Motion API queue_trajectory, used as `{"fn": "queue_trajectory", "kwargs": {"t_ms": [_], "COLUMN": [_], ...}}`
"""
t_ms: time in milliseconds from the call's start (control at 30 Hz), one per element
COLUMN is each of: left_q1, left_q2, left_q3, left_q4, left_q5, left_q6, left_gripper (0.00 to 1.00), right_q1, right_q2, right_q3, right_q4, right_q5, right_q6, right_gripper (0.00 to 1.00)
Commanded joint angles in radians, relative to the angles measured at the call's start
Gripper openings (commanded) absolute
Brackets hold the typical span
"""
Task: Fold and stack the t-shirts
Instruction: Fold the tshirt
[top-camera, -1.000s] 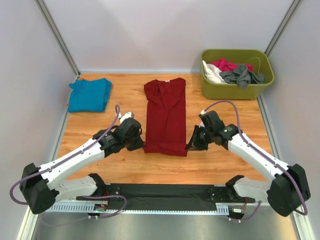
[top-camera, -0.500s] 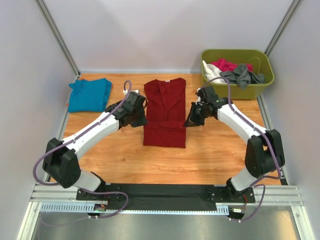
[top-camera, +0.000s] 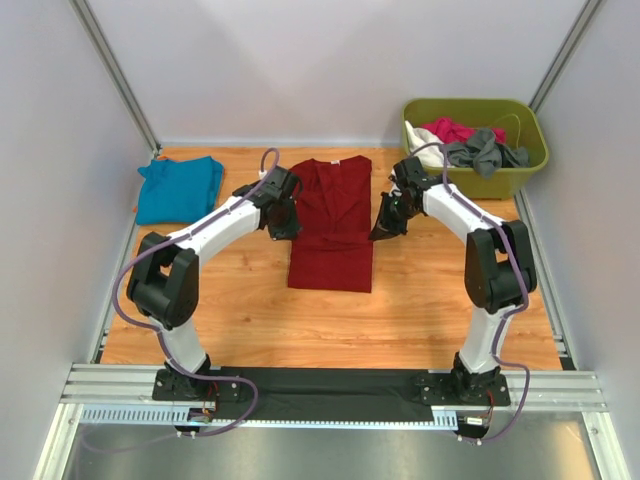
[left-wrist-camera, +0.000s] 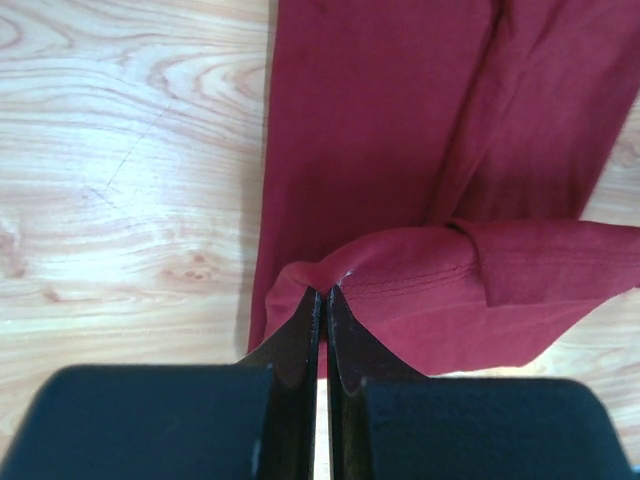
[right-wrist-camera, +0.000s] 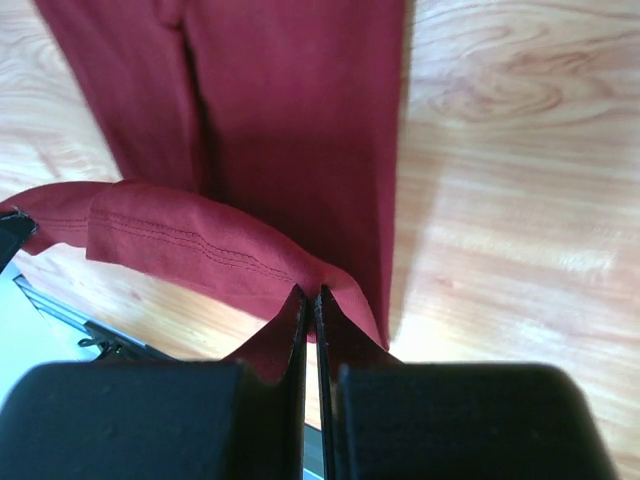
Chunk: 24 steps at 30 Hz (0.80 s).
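Note:
The dark red t-shirt (top-camera: 330, 215) lies as a long narrow strip in the middle of the wooden table (top-camera: 250, 320), collar at the far end. My left gripper (top-camera: 284, 224) is shut on the left corner of its near hem, and my right gripper (top-camera: 384, 229) is shut on the right corner. Both hold the hem lifted over the shirt's middle. The left wrist view shows the pinched hem (left-wrist-camera: 400, 285) at my closed left gripper (left-wrist-camera: 322, 292). The right wrist view shows the stitched hem (right-wrist-camera: 190, 245) at my closed right gripper (right-wrist-camera: 310, 292). The teal-blue t-shirt (top-camera: 180, 188) lies folded at the far left.
A green bin (top-camera: 476, 180) at the far right corner holds pink, white and dark grey garments. Grey walls close in the table on three sides. A black strip and metal rail (top-camera: 330, 385) run along the near edge by the arm bases.
Both grippers have moved from the near end toward the far end, carrying the red shirt's hem up over its body. The shirt's near edge has drawn back from the front.

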Motion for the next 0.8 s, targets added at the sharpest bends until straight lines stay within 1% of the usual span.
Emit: {"fn": "queue_trajectory", "kwargs": {"t_ms": [0, 233, 467, 500, 533, 567, 600, 633, 667, 700, 733, 767], "left_q1": [0.019, 0.038, 0.058, 0.059, 0.061, 0.064, 0.065, 0.067, 0.068, 0.068, 0.068, 0.073], "left_q2": [0.039, 0.118, 0.186, 0.192, 0.192, 0.192, 0.190, 0.187, 0.186, 0.186, 0.189, 0.192], "left_q3": [0.041, 0.080, 0.126, 0.127, 0.126, 0.130, 0.134, 0.140, 0.153, 0.161, 0.181, 0.195], "left_q4": [0.023, 0.034, 0.031, 0.029, 0.031, 0.040, 0.045, 0.048, 0.055, 0.062, 0.068, 0.075], "left_q5": [0.027, 0.030, 0.057, 0.057, 0.057, 0.057, 0.059, 0.059, 0.059, 0.059, 0.057, 0.053], "left_q6": [0.025, 0.040, 0.053, 0.053, 0.057, 0.060, 0.066, 0.070, 0.077, 0.077, 0.077, 0.076], "left_gripper": [0.00, 0.00, 0.00, 0.02, 0.06, 0.20, 0.29, 0.35, 0.47, 0.52, 0.56, 0.58], "right_q1": [-0.009, -0.023, -0.027, -0.027, -0.029, -0.030, -0.029, -0.030, -0.032, -0.030, -0.030, -0.030], "right_q2": [0.061, 0.176, 0.219, 0.225, 0.234, 0.236, 0.237, 0.233, 0.228, 0.222, 0.213, 0.211], "right_q3": [0.065, 0.142, 0.196, 0.199, 0.205, 0.220, 0.233, 0.245, 0.263, 0.271, 0.277, 0.279], "right_q4": [0.003, -0.005, -0.025, -0.026, -0.033, -0.031, -0.033, -0.024, -0.013, 0.002, 0.045, 0.070], "right_q5": [-0.015, -0.050, -0.012, -0.013, -0.019, -0.024, -0.029, -0.030, -0.032, -0.030, -0.029, -0.030], "right_q6": [-0.031, -0.051, -0.062, -0.066, -0.066, -0.066, -0.066, -0.063, -0.055, -0.046, -0.022, -0.005], "right_gripper": [0.00, 0.00, 0.00, 0.03, 0.07, 0.13, 0.28, 0.39, 0.49, 0.58, 0.60, 0.61]}}
